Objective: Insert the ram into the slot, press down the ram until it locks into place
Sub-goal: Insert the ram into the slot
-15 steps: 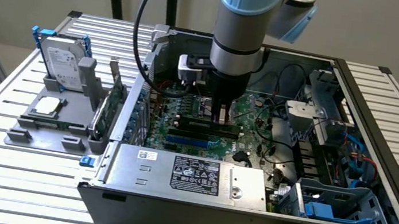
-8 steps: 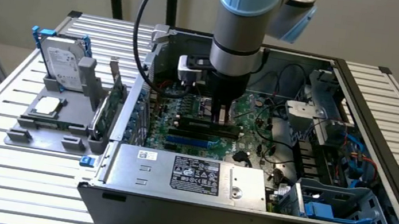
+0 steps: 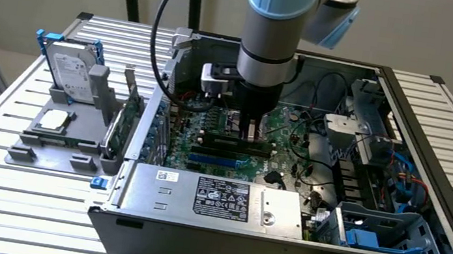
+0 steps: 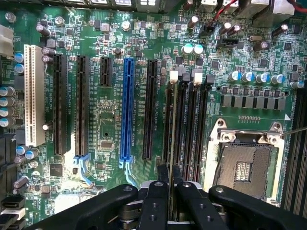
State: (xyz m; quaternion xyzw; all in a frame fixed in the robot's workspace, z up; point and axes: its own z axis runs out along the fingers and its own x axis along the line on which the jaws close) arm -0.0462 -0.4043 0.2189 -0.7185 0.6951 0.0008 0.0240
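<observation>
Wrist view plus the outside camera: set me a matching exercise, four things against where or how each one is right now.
Things
1. ram
2. blue socket
3. processor socket
4. hard drive

Places or states
A. empty, no chip in it
B. outside the case, on the grey stand
C. held edge-on by the gripper, at a black slot
D. no card in it, black sockets on either side

Pairs: 1-C, 2-D, 3-A, 4-B.

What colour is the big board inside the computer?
Green. The motherboard shows best in the wrist view.
</observation>
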